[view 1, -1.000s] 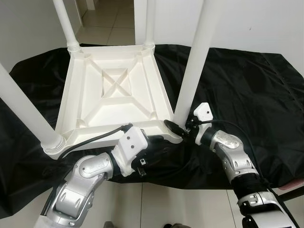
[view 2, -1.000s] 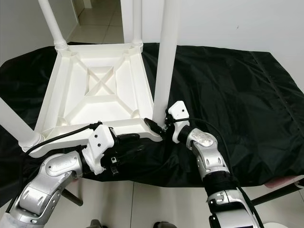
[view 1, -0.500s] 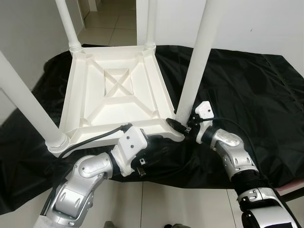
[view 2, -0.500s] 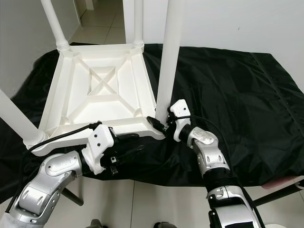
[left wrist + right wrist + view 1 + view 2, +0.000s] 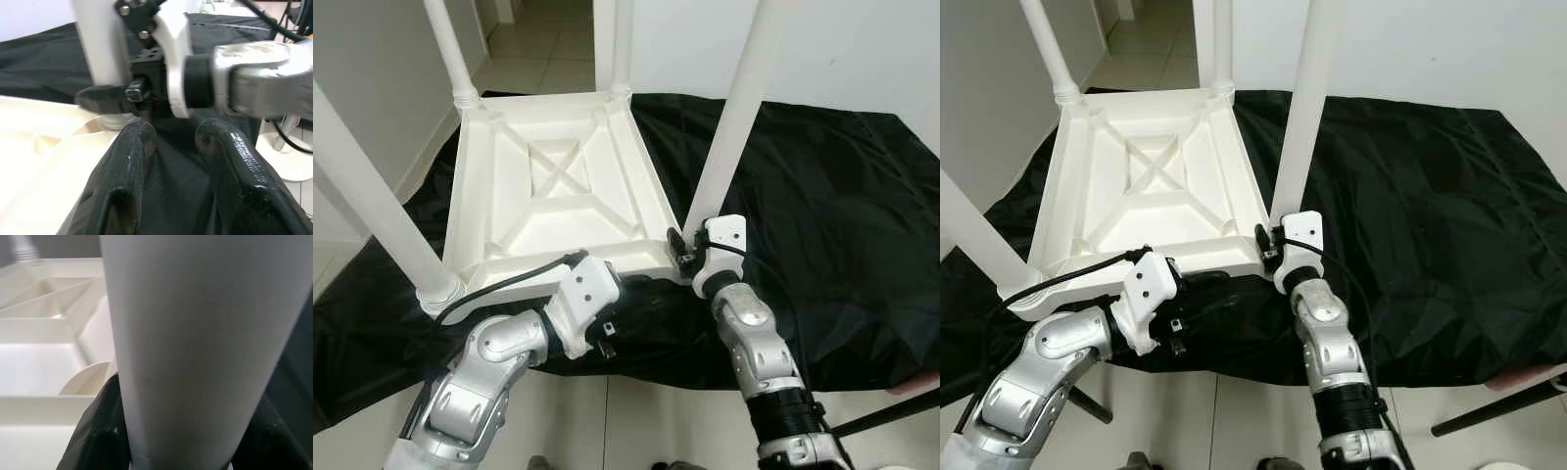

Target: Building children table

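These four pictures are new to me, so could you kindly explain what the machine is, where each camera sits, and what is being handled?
It is a humanoid robot with two silver arms, each ending in two black fingers. The two wide pictures come from its head, looking down; the two close ones come from cameras on its wrists.

On a black cloth lies a white children's table, upside down with its legs pointing up. The right gripper is closed around the base of the near right leg; the right wrist view looks up that leg. The left gripper, fingers slightly apart and holding nothing, hovers over the cloth at the table's near edge.

Right gripper [image 5: 680, 251] now tighter around leg [image 5: 732, 122].
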Tool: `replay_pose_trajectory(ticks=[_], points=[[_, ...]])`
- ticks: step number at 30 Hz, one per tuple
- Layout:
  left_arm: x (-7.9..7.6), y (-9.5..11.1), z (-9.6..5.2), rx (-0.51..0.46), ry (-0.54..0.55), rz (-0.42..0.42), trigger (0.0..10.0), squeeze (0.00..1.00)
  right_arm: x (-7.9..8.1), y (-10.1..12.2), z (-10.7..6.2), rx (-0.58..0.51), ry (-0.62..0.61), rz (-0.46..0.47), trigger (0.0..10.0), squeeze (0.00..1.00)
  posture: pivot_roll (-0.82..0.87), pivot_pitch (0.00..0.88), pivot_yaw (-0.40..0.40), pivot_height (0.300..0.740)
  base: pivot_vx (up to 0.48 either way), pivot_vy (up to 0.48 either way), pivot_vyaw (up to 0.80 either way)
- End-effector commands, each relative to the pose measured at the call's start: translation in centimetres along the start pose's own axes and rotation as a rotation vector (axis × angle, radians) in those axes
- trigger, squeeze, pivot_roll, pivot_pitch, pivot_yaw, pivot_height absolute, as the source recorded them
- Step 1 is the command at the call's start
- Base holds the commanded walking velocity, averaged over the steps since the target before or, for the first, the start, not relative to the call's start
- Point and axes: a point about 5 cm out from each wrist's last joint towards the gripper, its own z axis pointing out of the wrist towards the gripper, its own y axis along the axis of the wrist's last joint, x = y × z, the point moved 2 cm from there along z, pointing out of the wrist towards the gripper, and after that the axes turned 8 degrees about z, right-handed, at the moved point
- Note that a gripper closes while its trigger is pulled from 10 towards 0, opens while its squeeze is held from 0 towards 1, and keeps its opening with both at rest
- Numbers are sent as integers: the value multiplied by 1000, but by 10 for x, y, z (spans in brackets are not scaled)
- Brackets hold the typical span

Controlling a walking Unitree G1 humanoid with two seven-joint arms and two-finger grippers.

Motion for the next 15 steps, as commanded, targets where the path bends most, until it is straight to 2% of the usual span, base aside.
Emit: replay_pose_trajectory(ticks=[1, 6, 11, 12, 13, 14, 15], points=[[2, -4, 0, 17, 31, -1, 10000, 0, -15, -11, -6, 47, -100, -38, 10000, 0, -32, 100, 15, 740, 0, 0, 0], [1, -4, 1, 16, 27, -3, 10000, 0, -18, -13, -15, 62, -270, -8, 10000, 0, -28, 104, 18, 740, 0, 0, 0], [2, -4, 0, 17, 28, -2, 10000, 0, -19, -9, -14, 40, -284, 1, 10000, 0, -26, 103, 18, 740, 0, 0, 0], [3, -4, 0, 18, 29, 1, 10000, 0, -17, -7, -12, 20, -231, 32, 10000, 0, -28, 101, 22, 740, 0, 0, 0], [3, -4, 0, 18, 29, 1, 10000, 0, -17, -7, -12, 20, -231, 32, 10000, 0, -28, 101, 22, 740, 0, 0, 0], [3, -4, 0, 18, 30, 1, 10000, 0, -17, -4, -13, 2, -220, 36, 10000, 1000, -28, 101, 22, 740, 0, 0, 0], [4, -4, 0, 18, 33, 1, 10000, 0, -18, 1, -12, -28, -195, 38, 10000, 1000, -26, 101, 24, 740, 0, 0, 0]])
